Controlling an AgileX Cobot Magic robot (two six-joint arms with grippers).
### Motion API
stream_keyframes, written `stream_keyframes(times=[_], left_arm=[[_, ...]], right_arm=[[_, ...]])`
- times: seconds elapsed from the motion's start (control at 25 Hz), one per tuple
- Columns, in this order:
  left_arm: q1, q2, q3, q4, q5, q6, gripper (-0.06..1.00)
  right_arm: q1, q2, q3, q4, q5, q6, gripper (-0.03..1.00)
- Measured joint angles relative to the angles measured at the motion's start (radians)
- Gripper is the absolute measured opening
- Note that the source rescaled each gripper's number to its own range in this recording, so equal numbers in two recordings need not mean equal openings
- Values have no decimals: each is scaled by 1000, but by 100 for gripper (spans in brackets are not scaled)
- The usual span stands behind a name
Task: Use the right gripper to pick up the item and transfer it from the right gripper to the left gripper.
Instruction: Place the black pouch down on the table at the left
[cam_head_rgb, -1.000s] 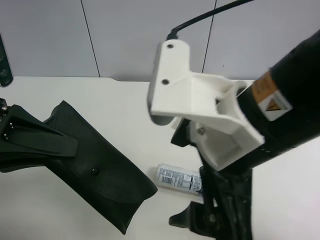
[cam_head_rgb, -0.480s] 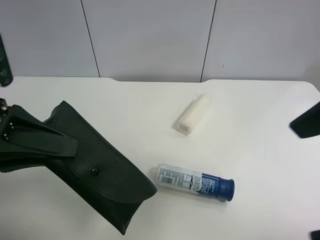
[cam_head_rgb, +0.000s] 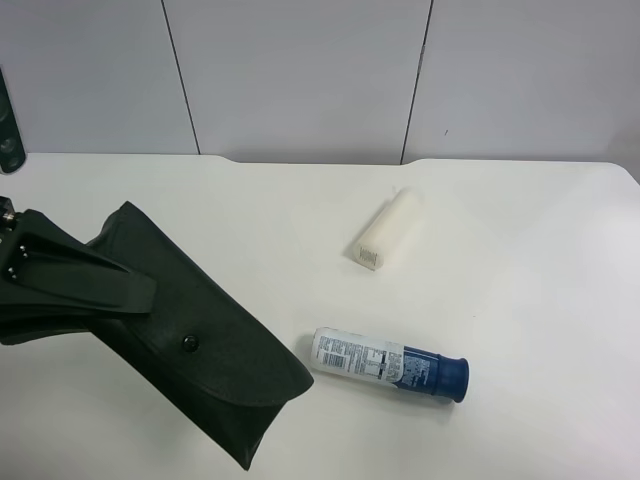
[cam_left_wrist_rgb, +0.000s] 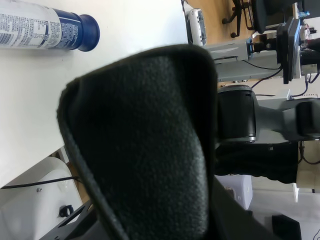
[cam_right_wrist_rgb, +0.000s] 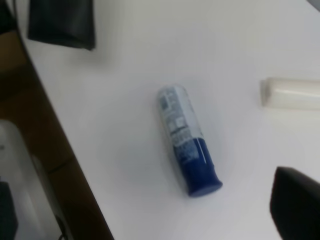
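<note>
The black-green glasses case hangs tilted above the table at the exterior high view's left, its flap end pointing down to the right. My left gripper is shut on its upper end. The case fills the left wrist view, and one corner shows in the right wrist view. My right arm is out of the exterior high view. Two black fingers show in the right wrist view, well apart from the case, with nothing in them.
A white bottle with a blue cap lies on the white table; it also shows in the right wrist view and the left wrist view. A white rectangular block lies behind it. The table's edge shows.
The right arm with the white bracket has pulled away to the right and left the exterior high view. The left gripper and the case have not moved.
</note>
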Motion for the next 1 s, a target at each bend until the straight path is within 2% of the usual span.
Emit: stream_keyframes(times=[0.36,1.0], left_arm=[[0,0,0,0,0,0,1],[0,0,0,0,-21,0,0]], right_arm=[[0,-123,181,-29,-111,49,100],[-17,-124,184,-29,-125,49,100]])
